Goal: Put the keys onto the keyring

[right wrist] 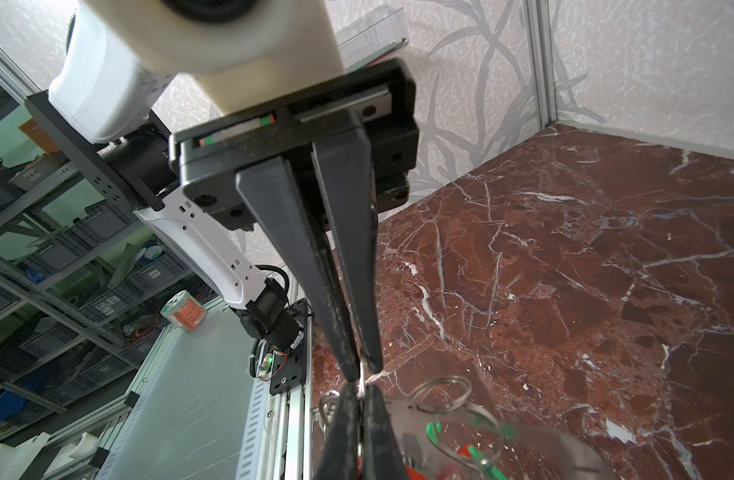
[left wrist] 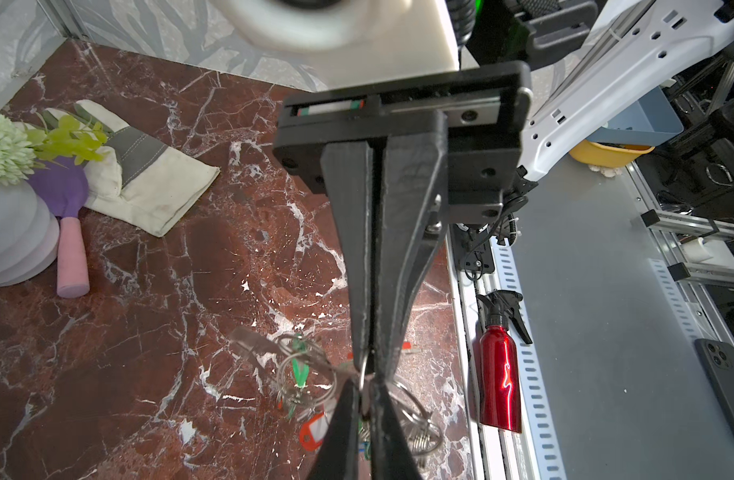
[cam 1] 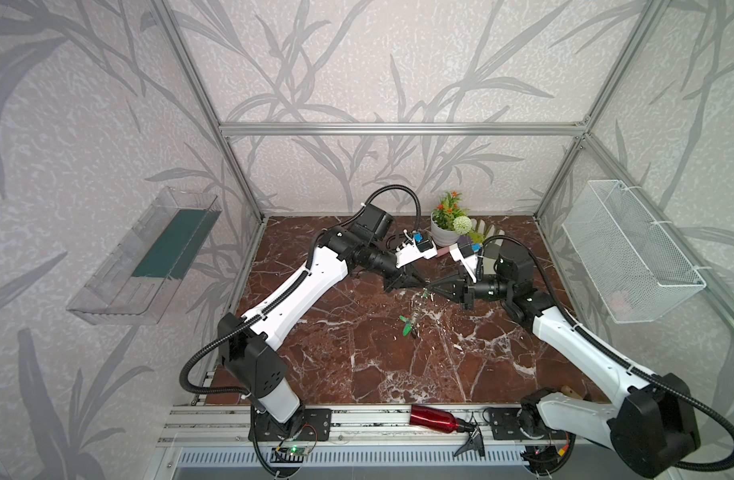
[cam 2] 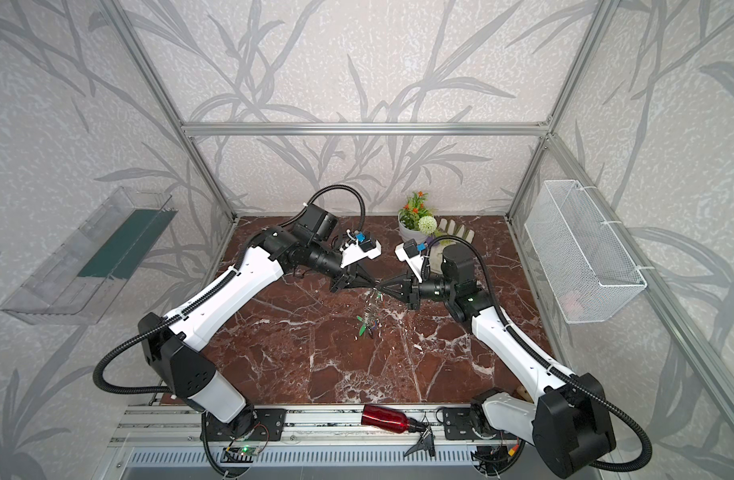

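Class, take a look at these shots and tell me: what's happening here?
Two robot arms meet tip to tip over the marble table. The left tool and right tool are both shut on one small silver ring. The keyring with its tags hangs below them. A red tag shows beside it; whether it is threaded on cannot be told.

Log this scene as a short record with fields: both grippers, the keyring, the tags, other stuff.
left gripper: shut on a small split ring
right gripper: shut on the same ring, tip to tip with the left
keyring: dangles below the tips, green tags lowest
red-orange tag: under the bunch; loose or attached, cannot tell
at the back: plant pot, work glove
front rail: red spray bottle
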`<state>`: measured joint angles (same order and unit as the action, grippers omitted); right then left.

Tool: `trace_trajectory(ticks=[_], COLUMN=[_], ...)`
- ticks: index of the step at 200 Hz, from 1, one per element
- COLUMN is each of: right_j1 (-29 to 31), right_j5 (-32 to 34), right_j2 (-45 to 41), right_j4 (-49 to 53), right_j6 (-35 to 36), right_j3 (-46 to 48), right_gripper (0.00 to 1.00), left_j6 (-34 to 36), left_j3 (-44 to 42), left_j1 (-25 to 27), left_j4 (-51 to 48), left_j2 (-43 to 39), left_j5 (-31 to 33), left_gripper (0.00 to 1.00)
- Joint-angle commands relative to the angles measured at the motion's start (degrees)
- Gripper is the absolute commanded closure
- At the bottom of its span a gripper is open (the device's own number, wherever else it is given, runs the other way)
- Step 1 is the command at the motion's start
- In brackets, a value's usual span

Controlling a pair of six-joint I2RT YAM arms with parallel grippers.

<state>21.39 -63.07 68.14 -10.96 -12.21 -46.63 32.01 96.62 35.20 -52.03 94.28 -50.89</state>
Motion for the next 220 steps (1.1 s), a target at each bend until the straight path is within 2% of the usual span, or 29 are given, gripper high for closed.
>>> trace_trajectory(ticks=[1,23,72,78,95,106,131,183,220], right_j1=[0.21,0.23,0.23,0.22,0.23,0.23,-0.09,-2.4,-1.97], right_j5=[-1.53,-1.53,-1.18,-0.91,0.09,0.72,1.62,7.41,8.2], right_j2=[-1.61,-1.61,-1.43,-1.59,-2.44,-3.03,-4.53,-7.7,-7.59], right_j4=[-3.39,-3.59,-3.78,-3.8,-3.28,-3.28,-2.3,8.24,9.87], right_j6=[-0.27,-0.36,-1.12,-1.47,-2.16,-2.62,-3.63,-4.67,-10.74], right_j3=[-0.38,-0.3,-0.91,-1.08,-1.38,-1.27,-1.34,-4.37,-5.47], right_gripper=[1.0,1.0,1.0,1.0,0.89,0.78,0.67,0.55,0.54], left_j6=[2.37,2.5,1.99,-0.03,-8.1,-12.25,-17.3,-27.9,-28.65], left_j3=[1.61,1.72,-0.28,-1.98,-9.68,-14.46,-20.67,-35.84,-42.89], left_j1=[0.49,0.74,1.36,1.24,1.13,1.1,1.18,1.94,5.95], left_j4=[-1.8,-2.1,-0.48,2.97,17.05,25.63,35.56,58.06,67.19], left_j2=[0.77,0.73,-0.81,-1.83,-6.66,-9.54,-13.76,-23.06,-26.58], left_j5=[-0.08,-0.07,-0.69,-0.12,2.43,3.73,6.49,10.98,19.2], left_gripper=[0.95,1.0,1.0,1.0,1.0,1.0,1.0,1.0,1.0])
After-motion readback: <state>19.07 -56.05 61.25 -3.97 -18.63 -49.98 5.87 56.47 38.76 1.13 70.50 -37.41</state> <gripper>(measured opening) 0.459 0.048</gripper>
